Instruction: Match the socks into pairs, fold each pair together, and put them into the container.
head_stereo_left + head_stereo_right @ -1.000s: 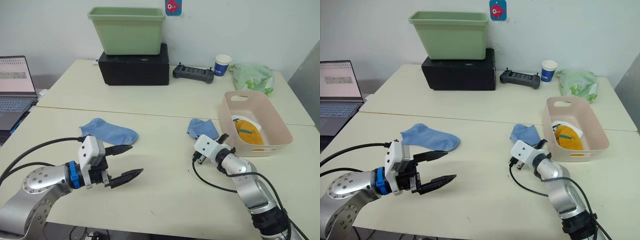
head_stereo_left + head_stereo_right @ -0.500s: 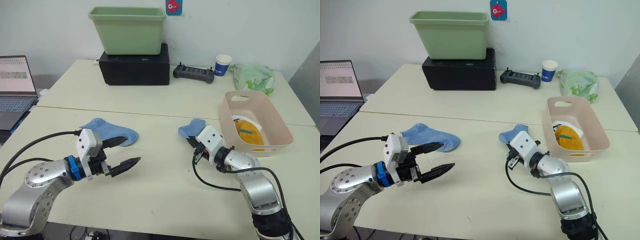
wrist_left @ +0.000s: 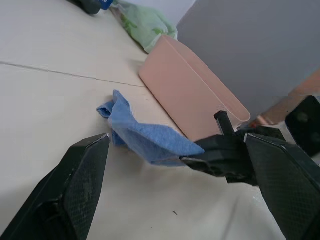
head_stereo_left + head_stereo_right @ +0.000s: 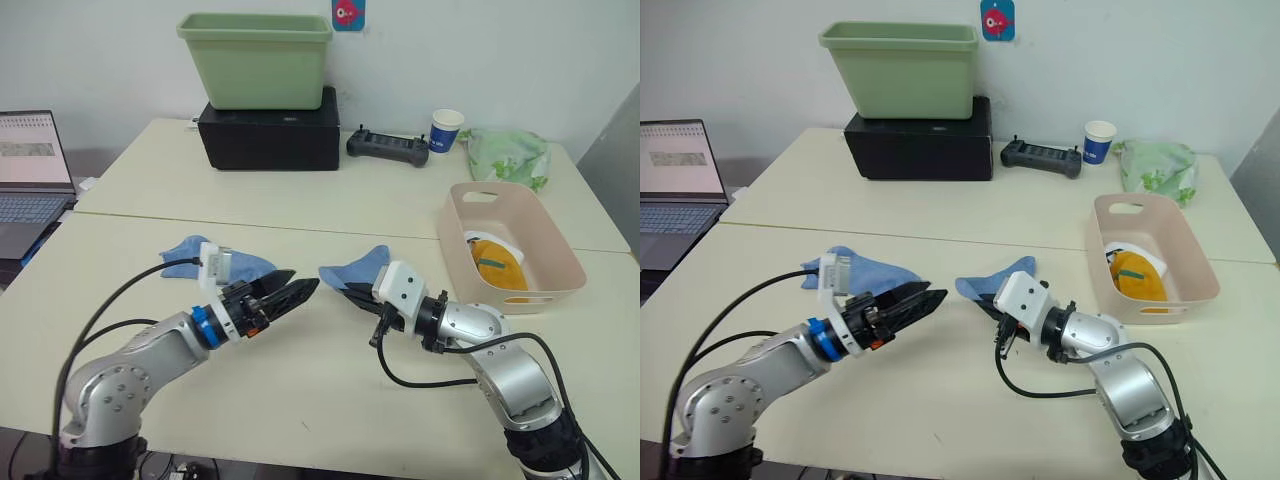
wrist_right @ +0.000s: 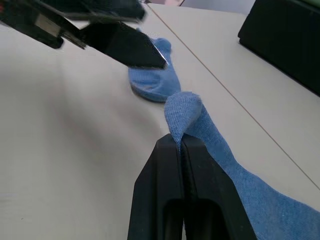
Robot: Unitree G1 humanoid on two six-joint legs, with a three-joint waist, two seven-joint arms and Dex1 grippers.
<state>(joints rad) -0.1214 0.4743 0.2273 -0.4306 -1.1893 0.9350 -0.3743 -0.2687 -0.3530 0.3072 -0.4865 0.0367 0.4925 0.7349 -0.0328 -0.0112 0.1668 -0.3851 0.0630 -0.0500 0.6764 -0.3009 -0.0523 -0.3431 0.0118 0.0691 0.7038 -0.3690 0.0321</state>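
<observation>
My right gripper (image 4: 342, 291) is shut on the toe end of a light blue sock (image 4: 360, 267), which extends left toward my left gripper, away from the pink container (image 4: 452, 232). In the right wrist view the fingers (image 5: 172, 150) pinch a fold of that sock (image 5: 220, 145). My left gripper (image 4: 300, 285) is open, its tips a short way from the held sock; the left wrist view shows the sock (image 3: 145, 137) between its spread fingers (image 3: 82, 180). A second light blue sock (image 4: 188, 254) lies flat behind the left gripper. A mustard-yellow sock (image 4: 497, 268) and a white sock (image 4: 480, 240) lie in the container.
At the back stand a light green tub (image 4: 255, 60) on a black box (image 4: 268, 132), a black controller (image 4: 386, 148), a paper cup (image 4: 445, 128) and a pale green bag (image 4: 508, 152). A laptop (image 4: 35, 160) sits at the far left.
My right gripper has dragged its blue sock leftward, away from the container. My left gripper has swung right and forward, past the flat sock, to meet it.
</observation>
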